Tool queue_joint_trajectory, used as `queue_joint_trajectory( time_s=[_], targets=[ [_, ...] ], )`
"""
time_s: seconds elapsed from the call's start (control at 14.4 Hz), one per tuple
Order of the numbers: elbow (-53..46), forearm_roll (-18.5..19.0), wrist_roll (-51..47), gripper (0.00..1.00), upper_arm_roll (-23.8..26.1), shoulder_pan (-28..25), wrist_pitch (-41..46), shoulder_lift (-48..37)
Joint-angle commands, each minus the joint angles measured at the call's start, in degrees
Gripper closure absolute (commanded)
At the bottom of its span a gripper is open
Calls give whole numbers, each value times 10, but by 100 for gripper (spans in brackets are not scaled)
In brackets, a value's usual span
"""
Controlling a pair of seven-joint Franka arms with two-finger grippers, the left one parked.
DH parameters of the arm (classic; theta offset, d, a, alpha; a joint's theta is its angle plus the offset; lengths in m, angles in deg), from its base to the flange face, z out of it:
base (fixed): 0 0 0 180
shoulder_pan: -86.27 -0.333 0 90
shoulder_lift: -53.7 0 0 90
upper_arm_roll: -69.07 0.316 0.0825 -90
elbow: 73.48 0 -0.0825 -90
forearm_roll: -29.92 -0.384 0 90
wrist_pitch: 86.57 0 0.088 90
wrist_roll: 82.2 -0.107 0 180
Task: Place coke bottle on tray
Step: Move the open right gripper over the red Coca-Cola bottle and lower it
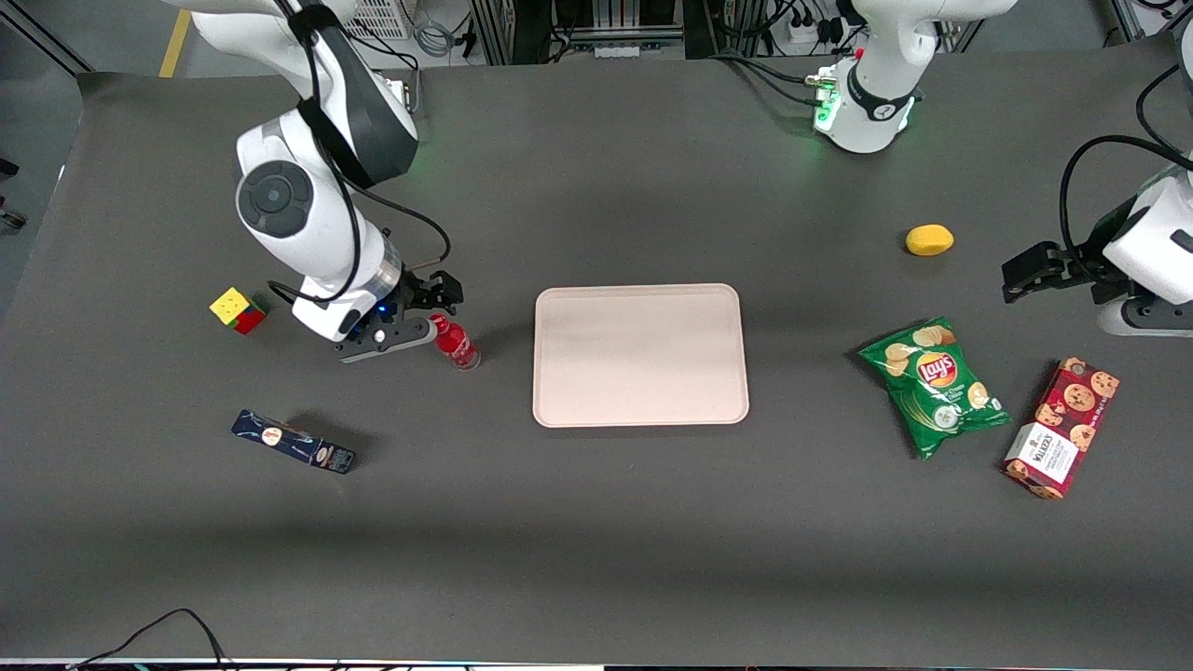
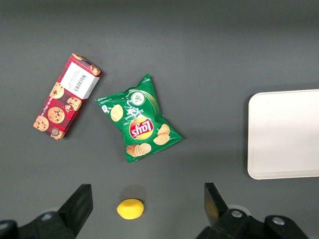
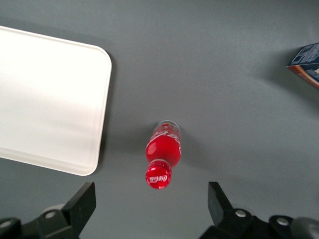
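The coke bottle (image 1: pixel 457 344) is small and red with a red cap, and stands upright on the dark table between my gripper and the tray. It also shows in the right wrist view (image 3: pixel 162 154), cap toward the camera. The pale pink tray (image 1: pixel 640 355) lies flat in the middle of the table and holds nothing; its rounded corner shows in the right wrist view (image 3: pixel 60 99). My right gripper (image 1: pixel 424 312) hovers high above the table, toward the working arm's end. Its fingers (image 3: pixel 82 201) are open wide and hold nothing.
A dark blue oblong box (image 1: pixel 294 442) lies nearer the front camera than the gripper. A colour cube (image 1: pixel 237 309) sits beside the working arm. A chips bag (image 1: pixel 935 385), a cookie box (image 1: pixel 1062 427) and a lemon (image 1: pixel 929 239) lie toward the parked arm's end.
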Motion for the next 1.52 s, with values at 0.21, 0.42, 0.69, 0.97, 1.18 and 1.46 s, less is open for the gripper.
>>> queue_joint_trajectory(
  time_s=[0.21,0.42,0.69,0.97,1.18,1.46],
  targets=[
    [4,-13,-5,0,1,1,-24,53],
    [4,-13,-5,0,1,1,-24,66],
    [3,-14,-6,0,1,1,-23,84],
    [5,-13,-6,0,1,1,-23,95],
    [14,-13,-6,0,1,1,-20,92],
    [32,-13,-6,0,7,1,-20,85]
  ],
)
